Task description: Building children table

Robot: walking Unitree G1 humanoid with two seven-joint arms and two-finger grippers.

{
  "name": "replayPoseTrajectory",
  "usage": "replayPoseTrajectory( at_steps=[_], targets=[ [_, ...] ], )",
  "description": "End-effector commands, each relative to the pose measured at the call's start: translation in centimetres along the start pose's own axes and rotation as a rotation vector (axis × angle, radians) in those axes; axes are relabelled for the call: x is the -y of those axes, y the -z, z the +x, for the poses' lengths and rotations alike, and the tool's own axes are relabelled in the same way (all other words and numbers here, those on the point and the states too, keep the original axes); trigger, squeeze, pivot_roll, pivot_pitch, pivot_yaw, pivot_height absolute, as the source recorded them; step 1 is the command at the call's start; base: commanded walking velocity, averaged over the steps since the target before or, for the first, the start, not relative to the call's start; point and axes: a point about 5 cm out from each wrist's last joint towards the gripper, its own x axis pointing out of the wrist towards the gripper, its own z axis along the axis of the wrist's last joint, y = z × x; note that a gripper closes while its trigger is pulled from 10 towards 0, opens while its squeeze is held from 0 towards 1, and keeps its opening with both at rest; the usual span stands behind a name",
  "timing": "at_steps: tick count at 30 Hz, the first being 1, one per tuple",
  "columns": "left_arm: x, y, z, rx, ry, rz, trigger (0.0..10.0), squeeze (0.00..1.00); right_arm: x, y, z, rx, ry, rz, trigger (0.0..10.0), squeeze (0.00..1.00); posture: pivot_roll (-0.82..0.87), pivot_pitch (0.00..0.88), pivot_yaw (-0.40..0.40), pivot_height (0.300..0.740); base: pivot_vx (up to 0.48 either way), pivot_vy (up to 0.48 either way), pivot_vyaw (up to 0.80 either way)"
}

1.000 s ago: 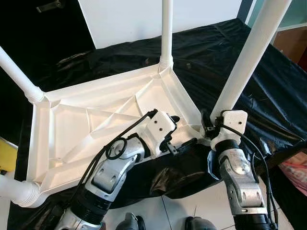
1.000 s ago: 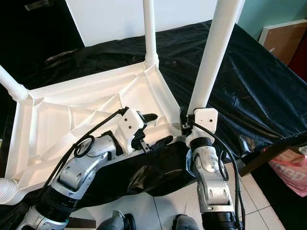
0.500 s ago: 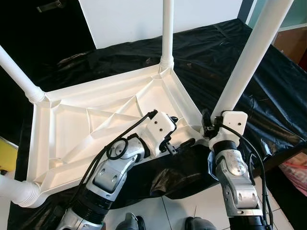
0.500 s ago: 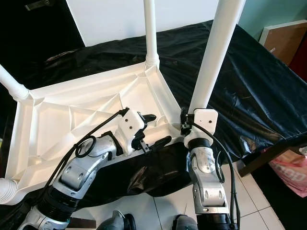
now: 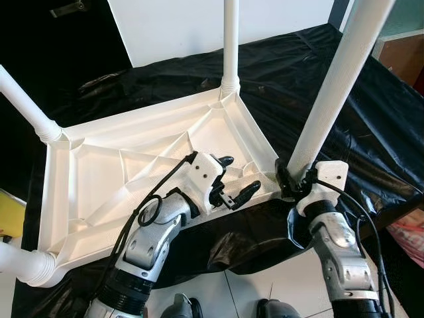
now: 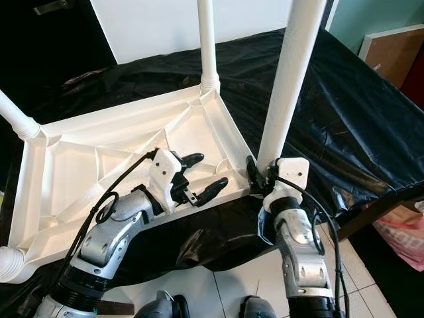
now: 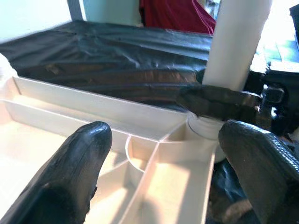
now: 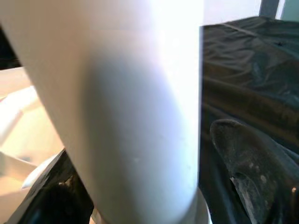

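A white children's table (image 5: 99, 165) lies upside down on a black sheet. Its far leg (image 5: 230, 40), left leg (image 5: 25, 103) and near-left leg (image 5: 20, 262) stand in their corner sockets. My right gripper (image 5: 292, 180) is open around the base of the near-right leg (image 5: 331, 86), where it meets the corner socket. In the right wrist view that leg (image 8: 135, 102) sits between the fingers (image 8: 247, 172). My left gripper (image 5: 236, 176) is open, hovering over the table's ribbed underside just inside that corner. The left wrist view looks between its fingertips (image 7: 70, 172) at the socket (image 7: 205, 128).
The black sheet (image 5: 311, 53) covers the support and hangs over its near edge above a tiled floor (image 5: 265, 278). A white panel (image 5: 179, 26) stands behind. A brown box (image 6: 391, 50) and a pink bag (image 5: 407, 235) are at the right, a yellow object (image 5: 8, 215) at the left.
My left gripper has moved slightly left over the table's underside. The near-right leg now stands more upright, and my right wrist has shifted slightly right and down.
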Motion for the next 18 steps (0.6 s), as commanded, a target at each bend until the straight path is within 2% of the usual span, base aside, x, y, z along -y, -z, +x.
replayPoseTrajectory(
  at_steps=[1,7,9,13,15,18],
  targets=[
    [-1.4,0.5,-0.8,0.038,-0.195,0.064,10.0,0.0,0.4,0.3,-0.4,0.061,-0.032,-0.041,10.0,0.0,-0.11,0.143,0.085,0.74,0.0,0.0,0.0],
    [-2.0,0.5,-1.2,0.083,-0.272,0.108,10.0,0.0,0.1,0.2,-0.6,0.112,-0.02,-0.041,10.0,0.0,-0.1,0.142,0.086,0.74,0.0,0.0,0.0],
    [-2.2,0.0,-1.3,0.123,-0.316,0.168,10.0,0.0,-0.1,-0.1,-0.6,0.139,-0.028,-0.017,10.0,0.0,-0.1,0.14,0.094,0.74,0.0,0.0,0.0],
    [-2.2,-0.1,-1.4,0.142,-0.324,0.187,10.0,0.0,0.1,0.1,-0.5,0.135,-0.052,-0.027,10.0,0.0,-0.1,0.142,0.098,0.74,0.0,0.0,0.0],
    [-1.3,0.4,-1.1,0.111,-0.227,0.243,10.0,0.0,0.5,0.1,-0.1,0.12,-0.113,-0.047,10.0,0.0,-0.1,0.143,0.104,0.74,0.0,0.0,0.0],
    [-0.3,1.2,-0.9,0.081,-0.114,0.25,10.0,0.0,1.2,0.0,0.4,0.12,-0.176,-0.079,10.0,0.0,-0.1,0.144,0.108,0.74,0.0,0.0,0.0]
  ],
)
